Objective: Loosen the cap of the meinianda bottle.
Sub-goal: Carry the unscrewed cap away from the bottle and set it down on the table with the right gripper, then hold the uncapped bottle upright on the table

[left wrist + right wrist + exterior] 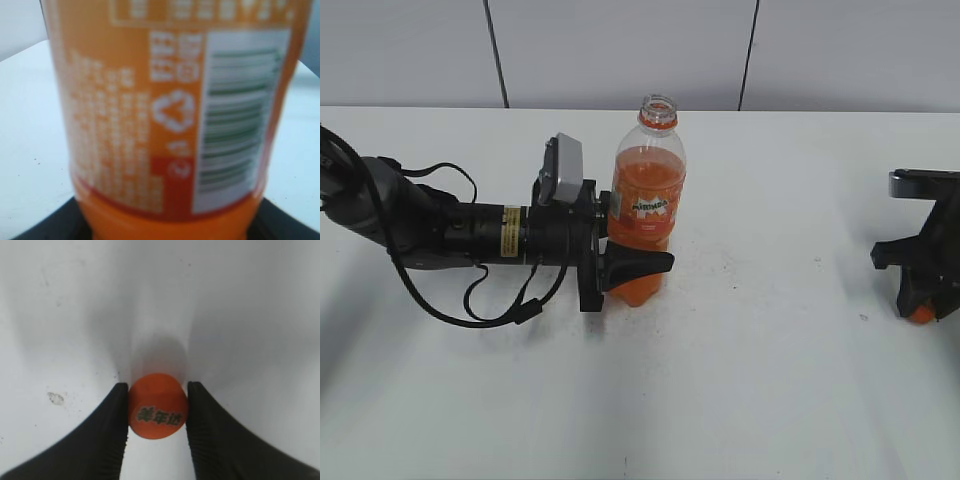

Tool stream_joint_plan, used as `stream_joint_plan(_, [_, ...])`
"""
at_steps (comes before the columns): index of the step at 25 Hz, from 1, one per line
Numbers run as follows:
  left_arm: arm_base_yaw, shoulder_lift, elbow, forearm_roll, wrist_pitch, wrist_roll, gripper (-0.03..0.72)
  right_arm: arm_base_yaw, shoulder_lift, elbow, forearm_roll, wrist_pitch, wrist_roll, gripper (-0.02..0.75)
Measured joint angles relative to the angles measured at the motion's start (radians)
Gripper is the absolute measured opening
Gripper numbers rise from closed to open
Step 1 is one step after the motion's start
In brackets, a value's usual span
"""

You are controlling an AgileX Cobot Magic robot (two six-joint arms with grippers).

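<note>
Left pincer: clamped on the lower body of the meinianda bottle, one black finger showing across the front just under the label. Arm lies low and level over the white counter, reaching in from the left edge of the exterior view, cable looped under it.

Bottle stands upright on the counter, near the middle, mouth open at the top with only the orange neck ring round it. Left wrist view is filled by the bottle's label side, blurred: barcode, recycling mark, small print; dark finger edges at both lower corners.

Right pincer: narrow, holding the cap between its two ribbed black fingers, both pads touching the cap's sides. Cap's top faces the wrist camera, small printed logo on it. In the exterior view this pincer sits at the far right edge, down at the counter, a bit of orange visible at its tip, well apart from the bottle.
</note>
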Motion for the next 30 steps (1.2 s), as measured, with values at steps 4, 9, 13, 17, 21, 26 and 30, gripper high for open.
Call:
stream_joint_plan(4, [0.0, 0.0, 0.0, 0.0, 0.0, 0.0, 0.384, 0.0, 0.0, 0.0, 0.002, 0.0, 0.0, 0.356])
stream_joint_plan(9, [0.0, 0.0, 0.0, 0.0, 0.0, 0.0, 0.384, 0.0, 0.001, 0.0, 0.004, 0.001, 0.0, 0.581])
stream_joint_plan(13, [0.0, 0.0, 0.0, 0.0, 0.0, 0.0, 0.384, 0.0, 0.001, 0.0, 0.01, 0.003, 0.0, 0.575])
stream_joint_plan(17, [0.0, 0.0, 0.0, 0.0, 0.0, 0.0, 0.384, 0.0, -0.006, 0.0, 0.03, 0.014, 0.0, 0.573])
stream_joint_plan(21, [0.0, 0.0, 0.0, 0.0, 0.0, 0.0, 0.384, 0.0, -0.035, -0.024, 0.068, 0.061, 0.0, 0.571])
stream_joint_plan(26, [0.0, 0.0, 0.0, 0.0, 0.0, -0.005, 0.424, 0.0, -0.064, -0.077, 0.077, 0.127, 0.0, 0.571])
stream_joint_plan(30, [0.002, 0.0, 0.0, 0.0, -0.003, -0.021, 0.538, 0.0, -0.098, -0.095, 0.077, 0.138, 0.0, 0.571])
